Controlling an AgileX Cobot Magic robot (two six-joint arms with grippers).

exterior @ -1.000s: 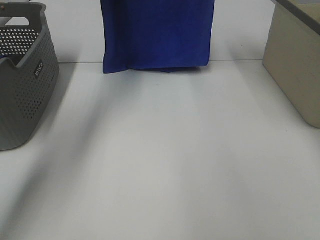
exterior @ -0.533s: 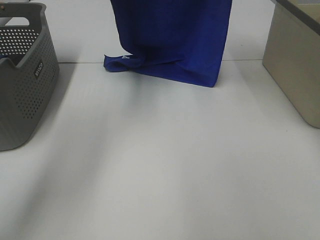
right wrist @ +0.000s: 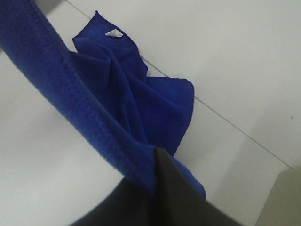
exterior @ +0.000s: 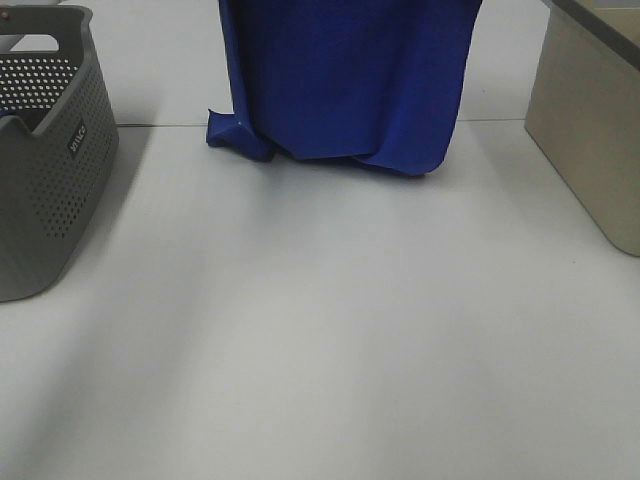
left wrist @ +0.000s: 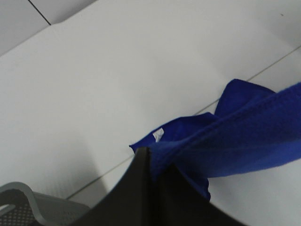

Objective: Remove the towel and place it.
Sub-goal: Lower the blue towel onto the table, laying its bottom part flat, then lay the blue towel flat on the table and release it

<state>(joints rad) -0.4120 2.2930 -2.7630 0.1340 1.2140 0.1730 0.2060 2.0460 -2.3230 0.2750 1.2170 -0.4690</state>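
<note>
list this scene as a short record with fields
towel: blue towel hanging spread, lower edge bunched on the table
tag: white tag at a lower corner
left gripper: left gripper shut on the towel's top edge
right gripper: right gripper shut on the same edge
basket: grey perforated basket at the left, apart from the towel
bin: beige bin at the right

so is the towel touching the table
Touching. In the right wrist view the towel has its lower end lying crumpled on the table; the exterior high view shows its corner folded there.
</note>
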